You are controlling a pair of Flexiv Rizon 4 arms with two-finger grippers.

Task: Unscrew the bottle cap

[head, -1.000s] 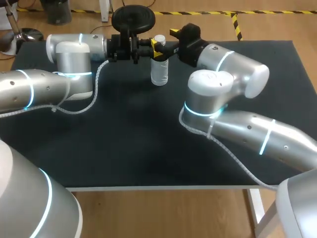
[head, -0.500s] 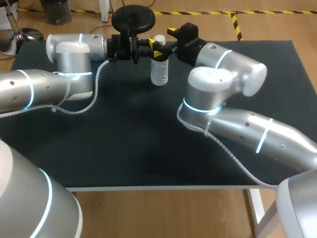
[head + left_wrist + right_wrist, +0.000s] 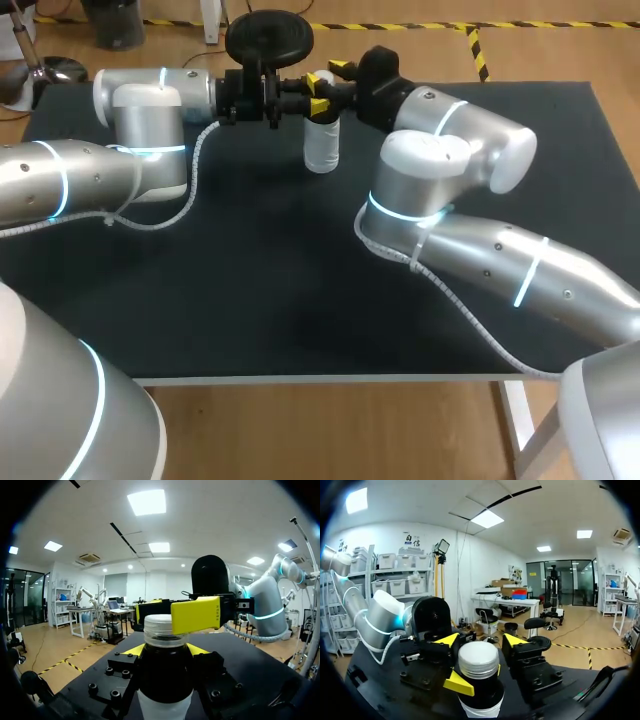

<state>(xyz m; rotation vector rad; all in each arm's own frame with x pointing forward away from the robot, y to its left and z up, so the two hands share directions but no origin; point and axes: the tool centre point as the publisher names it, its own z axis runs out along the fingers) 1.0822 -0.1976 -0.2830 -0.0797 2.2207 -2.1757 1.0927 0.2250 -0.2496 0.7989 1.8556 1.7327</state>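
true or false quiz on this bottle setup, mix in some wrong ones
1. The bottle stands upright on the table. True.
2. The cap lies on the table beside the bottle. False: it sits on the bottle's neck.
3. The left gripper holds the bottle at the neck, just under the cap. True.
4. The right gripper hangs over the table's near edge, far from the bottle. False: it is at the cap, with one open finger on each side.
5. The two arms come at the bottle from opposite sides. True.
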